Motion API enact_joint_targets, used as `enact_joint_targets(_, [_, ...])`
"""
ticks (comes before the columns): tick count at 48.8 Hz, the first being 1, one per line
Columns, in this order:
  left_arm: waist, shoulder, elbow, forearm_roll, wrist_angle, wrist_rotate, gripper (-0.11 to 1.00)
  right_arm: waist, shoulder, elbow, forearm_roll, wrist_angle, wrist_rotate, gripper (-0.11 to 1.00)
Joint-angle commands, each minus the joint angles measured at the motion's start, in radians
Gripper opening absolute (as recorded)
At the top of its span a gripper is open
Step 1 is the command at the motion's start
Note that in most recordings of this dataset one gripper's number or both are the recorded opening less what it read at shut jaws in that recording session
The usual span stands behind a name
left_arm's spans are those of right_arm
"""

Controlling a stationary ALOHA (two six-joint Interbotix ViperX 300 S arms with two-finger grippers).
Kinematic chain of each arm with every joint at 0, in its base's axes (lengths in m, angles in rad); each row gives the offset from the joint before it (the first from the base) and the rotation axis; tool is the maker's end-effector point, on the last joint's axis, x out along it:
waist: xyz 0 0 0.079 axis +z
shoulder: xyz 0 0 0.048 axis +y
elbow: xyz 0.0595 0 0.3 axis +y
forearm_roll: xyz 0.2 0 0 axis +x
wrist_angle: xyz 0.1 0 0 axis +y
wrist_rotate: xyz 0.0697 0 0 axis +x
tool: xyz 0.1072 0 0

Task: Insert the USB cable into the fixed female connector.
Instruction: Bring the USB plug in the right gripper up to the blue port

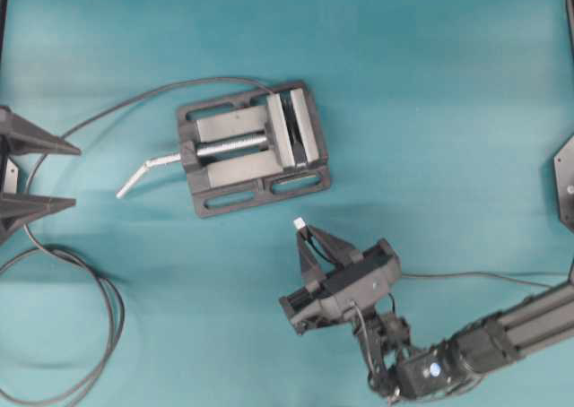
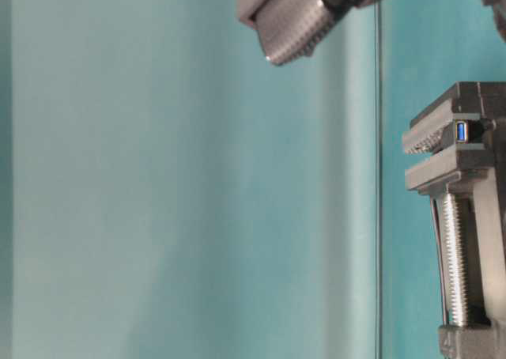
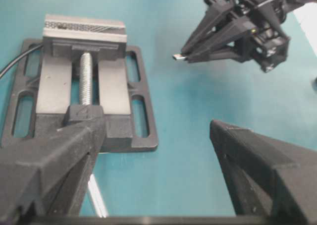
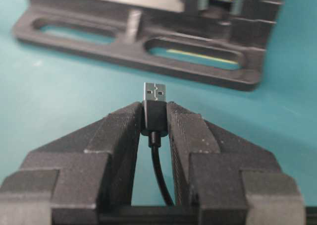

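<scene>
While the right pincer (image 4: 154, 117) clamps the thin black USB cable (image 4: 154, 117) by its rectangular plug body, metal tip sticks out past the fingertips, aimed approx. at the black metal vise w/ silver screw (image 1: 254, 148). Grip looks deliberate: tip left bare so it can enter a socket, cable trailing back between the fingers.

Fixed female connector, small dark socket block w/ blue insert (image 2: 462, 131), sits pinched betw. vise jaws (so it can't retreat when pushed, I'd judge). Its thicker dark cable (image 1: 99, 120) loops off to desk's left edge.

Left pincer (image 3: 156, 175): spread wide, holding nothing, parked at left, well apart from vise.

Room: teal desk (image 1: 430, 84) betw. plug and vise base is bare, plug near but not touching. Vise base rim lies betw. plug and socket in wrist view; plug prob. needs lift + line-up w/ the opening. Misalign. risk: tip catching jaw edge.
</scene>
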Motion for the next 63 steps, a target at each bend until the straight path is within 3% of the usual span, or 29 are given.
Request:
enact_joint_targets(1, [-0.018,0.017,-0.026,0.005,-0.009,-0.012,0.99,-0.002,-0.009,-0.040,0.032,-0.048,-0.002,0.21])
enact_joint_targets(22, [-0.044,0.018,-0.025,0.003,-0.006,-0.012,0.99,-0.012,0.071,-0.141,0.074,-0.121,-0.020,0.21])
enact_joint_targets(36, [-0.044,0.018,-0.023,0.003,-0.009,-0.012,0.99,-0.014,0.075,-0.161,0.072,-0.198,-0.028,0.21])
enact_joint_targets(63, [-0.044,0.018,-0.015,0.003,-0.008,-0.012,0.99,-0.057,0.072,-0.183,0.061,-0.202,-0.067,0.21])
